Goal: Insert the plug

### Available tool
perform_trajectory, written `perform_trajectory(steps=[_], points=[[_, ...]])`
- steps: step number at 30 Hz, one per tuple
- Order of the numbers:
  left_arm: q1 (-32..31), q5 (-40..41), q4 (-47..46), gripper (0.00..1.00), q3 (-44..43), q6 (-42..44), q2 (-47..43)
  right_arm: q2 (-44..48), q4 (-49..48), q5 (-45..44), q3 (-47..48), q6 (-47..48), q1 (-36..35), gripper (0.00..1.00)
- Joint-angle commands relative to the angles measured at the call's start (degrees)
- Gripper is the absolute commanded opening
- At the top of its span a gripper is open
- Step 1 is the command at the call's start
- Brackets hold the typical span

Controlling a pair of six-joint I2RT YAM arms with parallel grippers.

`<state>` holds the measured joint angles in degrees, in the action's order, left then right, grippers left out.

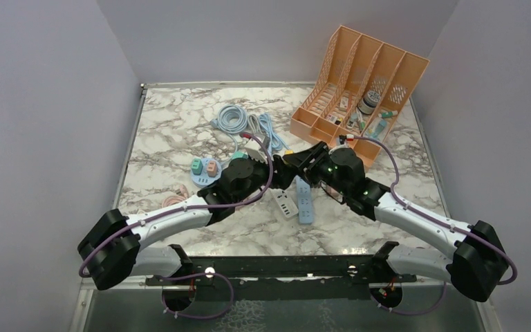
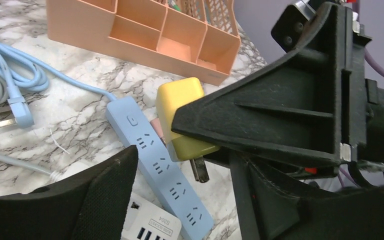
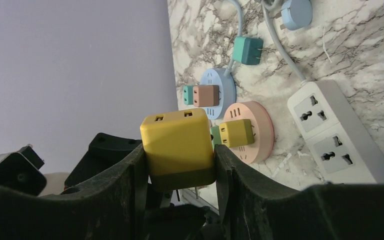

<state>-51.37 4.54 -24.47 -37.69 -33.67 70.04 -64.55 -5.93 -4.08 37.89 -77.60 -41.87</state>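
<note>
The yellow plug sits in the middle of the right wrist view. The two black fingers of the right gripper squeeze it tight. In the left wrist view its metal prongs point down, close to the blue power strip on the marble table. The left gripper is wide open and holds nothing. An orange tray is at the top.

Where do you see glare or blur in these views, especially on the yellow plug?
Right wrist: yellow plug crisp, evenly lit. Left wrist: it looks slightly softer, no glare. Top external: small bright glints on the metal near the arm bases.
</note>
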Motion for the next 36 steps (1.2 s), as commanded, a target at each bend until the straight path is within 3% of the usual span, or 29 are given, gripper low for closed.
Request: perform_trajectory(steps=[1,5,10,13,15,19,24,30,36], points=[[-0.80,8.99,-7.85,0.65,-0.12,-3.94,1.29,0.16,-1.68,-0.55,1.64,-4.45,0.21,0.37],[-1.93,14.54,-13.24,0.50,1.49,-2.36,1.41,-0.14,-0.74,-0.43,1.82,-5.36,0.21,0.37],[-3.29,15.05,-19.60,0.43,2.54,2.23,2.67,-1.57,1.25,1.30,3.46,-5.76,0.21,0.37],[-3.34,14.52,-20.64,0.25,2.70,2.90,3.66,-1.92,0.79,3.03,4.07,-4.82,0.21,0.39],[-3.29,13.55,-20.76,0.17,2.80,3.75,3.78,-1.79,1.72,4.33,4.90,-1.92,0.21,0.51],[-2.63,10.83,-20.44,0.14,3.99,4.24,2.16,0.76,2.57,5.02,6.17,12.50,0.34,0.76],[2.65,-2.66,-16.73,0.13,4.85,0.31,-0.62,8.04,7.14,2.72,6.56,23.96,1.07,0.85],[8.82,-21.50,-10.08,0.12,2.86,-4.86,-4.43,18.17,11.47,5.07,5.95,37.61,1.22,0.85],[11.32,-38.36,-4.84,0.12,-0.63,-9.11,-5.98,23.51,20.86,10.57,9.09,43.35,1.17,0.84]])
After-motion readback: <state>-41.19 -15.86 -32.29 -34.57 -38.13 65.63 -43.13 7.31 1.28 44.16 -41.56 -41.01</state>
